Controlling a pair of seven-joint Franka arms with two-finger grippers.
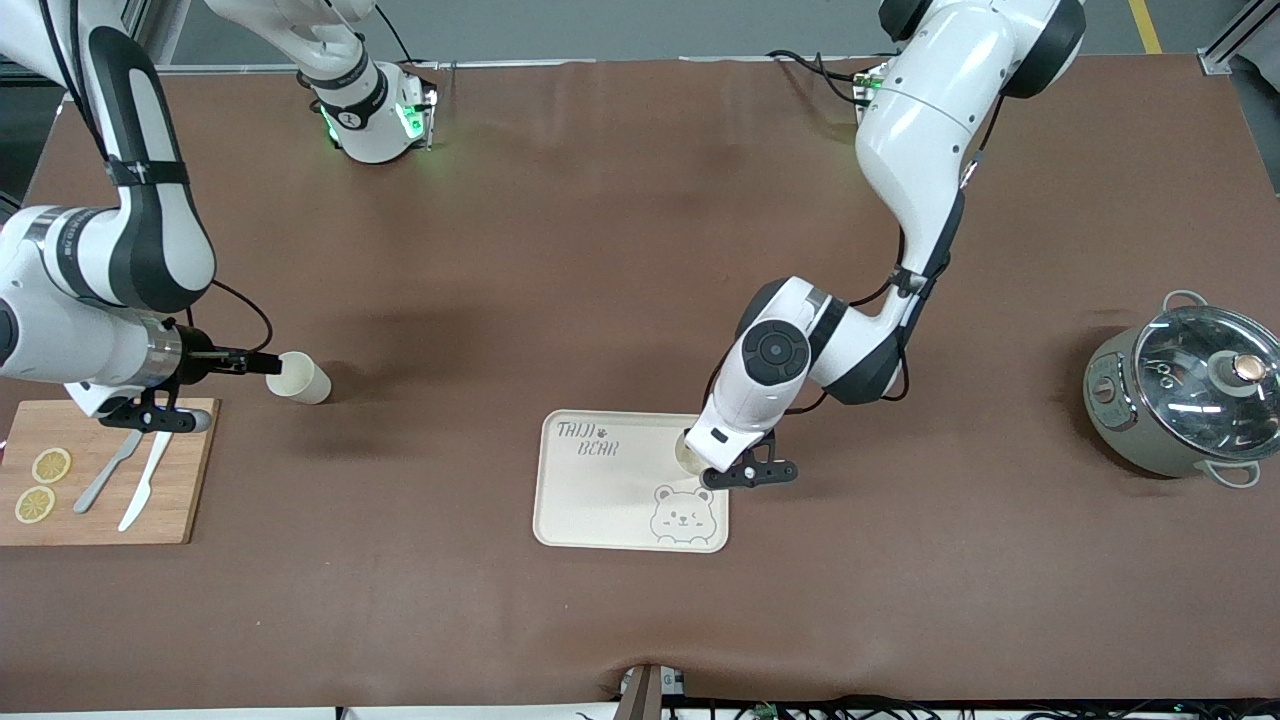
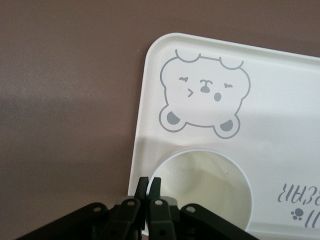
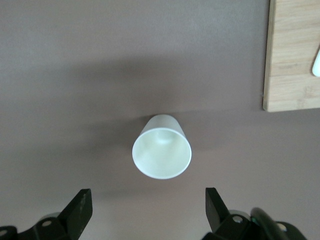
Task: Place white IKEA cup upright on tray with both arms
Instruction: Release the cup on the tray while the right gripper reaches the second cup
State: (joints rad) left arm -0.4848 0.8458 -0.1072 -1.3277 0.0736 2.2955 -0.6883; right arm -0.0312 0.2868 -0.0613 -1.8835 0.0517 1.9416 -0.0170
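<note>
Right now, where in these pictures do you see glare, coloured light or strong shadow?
Front view: glare on the pot's glass lid, and a green glow at the right arm's base. Right wrist view: a soft shadow lies around the cup on the table, in front of the open right gripper. Left wrist view: the left gripper, pinching the upright cup, shades the tray.

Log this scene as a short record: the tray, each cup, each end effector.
tray: flat cream rectangular tray with a drawn bear face, mid-table
tray cup: white round cup standing on the tray, at its edge toward the left arm's end
left end effector: shut on the tray cup's rim
table cup: white tapered cup standing upright on the brown table, near the wooden cutting board
right end effector: open, at the table cup's mouth, apart from it
</note>
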